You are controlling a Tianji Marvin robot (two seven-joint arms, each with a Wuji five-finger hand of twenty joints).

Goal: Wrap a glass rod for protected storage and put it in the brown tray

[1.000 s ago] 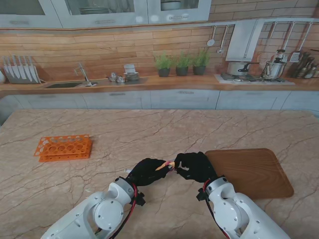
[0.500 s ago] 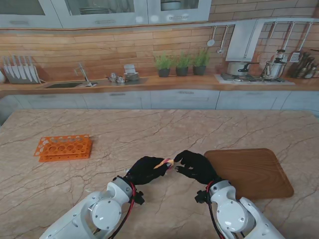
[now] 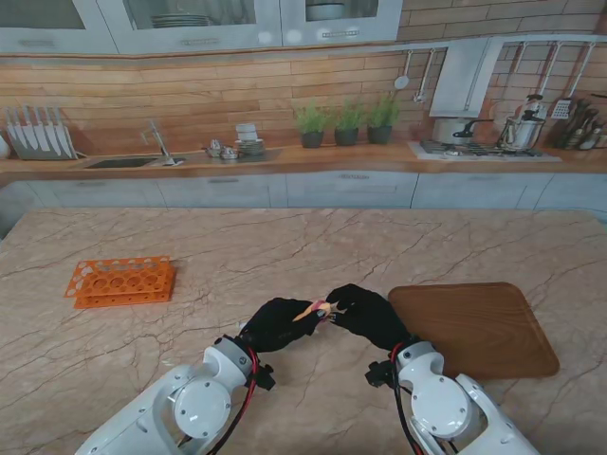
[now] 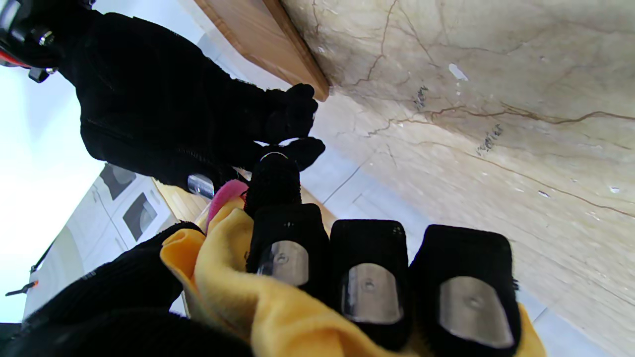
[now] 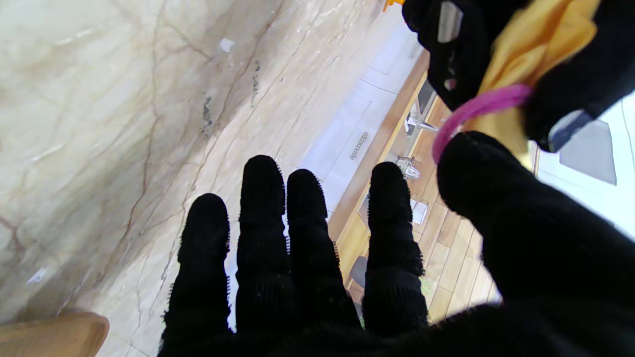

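My left hand (image 3: 280, 324) is shut on a yellow cloth bundle (image 3: 311, 310) held well above the table; the glass rod is hidden inside the cloth. In the left wrist view its fingers (image 4: 369, 277) fold over the yellow cloth (image 4: 223, 277). A pink band (image 5: 476, 109) loops around the bundle's end (image 5: 536, 44). My right hand (image 3: 365, 316) meets that end from the right. Its four fingers (image 5: 297, 258) are spread straight and hold nothing, and its thumb touches the band. The brown tray (image 3: 479, 327) lies flat just right of my right hand.
An orange tube rack (image 3: 120, 281) sits on the marble table at the far left. The tray's edge (image 4: 258, 39) shows beyond my right hand (image 4: 163, 109). A kitchen counter with sink, plants and stove runs along the back wall.
My right hand pulled slightly away from the bundle half a second ago and has come back to touch its banded end. The left hand has kept the bundle almost still.
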